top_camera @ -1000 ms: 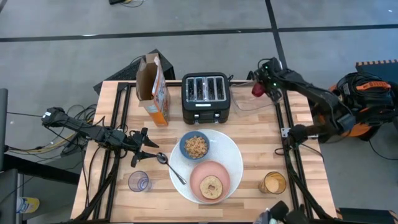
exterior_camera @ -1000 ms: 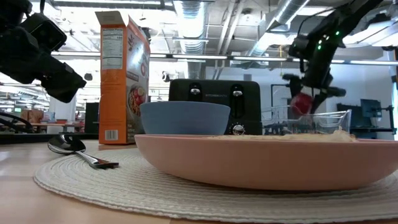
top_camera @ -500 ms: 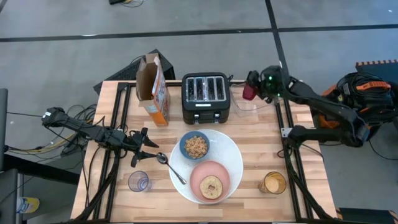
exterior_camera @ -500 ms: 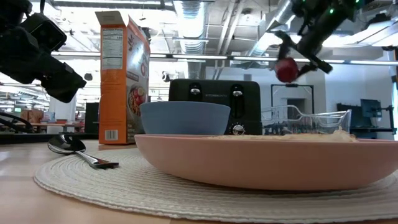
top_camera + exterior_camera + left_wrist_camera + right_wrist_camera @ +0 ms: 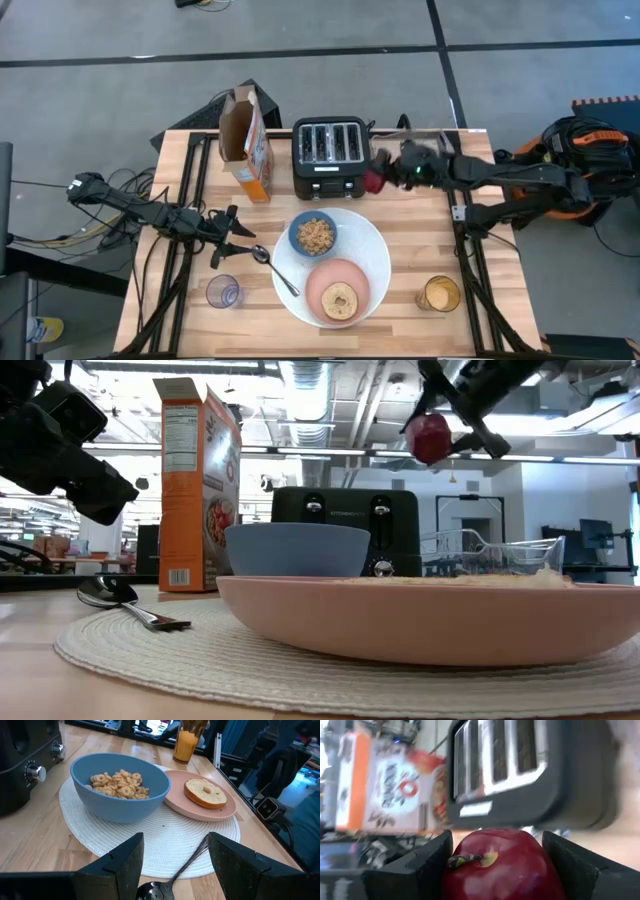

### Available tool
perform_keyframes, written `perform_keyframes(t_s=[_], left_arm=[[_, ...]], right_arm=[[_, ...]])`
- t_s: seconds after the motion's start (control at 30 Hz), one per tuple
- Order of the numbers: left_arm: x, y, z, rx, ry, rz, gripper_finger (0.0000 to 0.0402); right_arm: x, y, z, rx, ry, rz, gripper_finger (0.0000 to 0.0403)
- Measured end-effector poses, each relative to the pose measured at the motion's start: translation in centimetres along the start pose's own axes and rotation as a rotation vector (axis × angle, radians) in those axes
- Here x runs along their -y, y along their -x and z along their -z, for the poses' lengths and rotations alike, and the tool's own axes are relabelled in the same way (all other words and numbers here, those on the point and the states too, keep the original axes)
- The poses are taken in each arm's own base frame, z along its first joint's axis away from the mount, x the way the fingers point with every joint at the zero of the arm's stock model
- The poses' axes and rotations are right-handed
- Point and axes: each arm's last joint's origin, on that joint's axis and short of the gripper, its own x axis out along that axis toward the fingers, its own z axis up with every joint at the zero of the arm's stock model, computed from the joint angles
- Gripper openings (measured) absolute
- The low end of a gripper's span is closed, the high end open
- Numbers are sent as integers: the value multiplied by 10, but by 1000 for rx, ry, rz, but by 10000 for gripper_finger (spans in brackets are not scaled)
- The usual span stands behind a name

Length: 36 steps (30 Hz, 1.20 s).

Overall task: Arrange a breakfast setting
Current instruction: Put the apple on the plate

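Red fruit (image 5: pixel 502 862) shows its stem between right jaws.

— What is on the wooden tabletop (image 5: pixel 420 250)?

— A big round white placemat (image 5: pixel 372 255). On it sit a small blue bowl (image 5: pixel 314 235) of brown cereal (image 5: pixel 315 236) and a small pink plate (image 5: pixel 338 290) with a bagel half (image 5: pixel 340 300).

— And the shiny metal spoon (image 5: pixel 273 267)?

— Beside the bowl, near the left gripper (image 5: pixel 224 240).

— Where is the red fruit (image 5: pixel 374 181)?

— Held by the right gripper (image 5: pixel 384 176), just beside the black toaster (image 5: pixel 331 155).
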Motion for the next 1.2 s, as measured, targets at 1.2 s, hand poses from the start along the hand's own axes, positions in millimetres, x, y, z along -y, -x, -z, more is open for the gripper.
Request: perform_keyframes(t_s=[1.2], left_arm=[[0,0,0,0,0,0,208]], right_arm=[[46,-50,208,-319,144,80,306]])
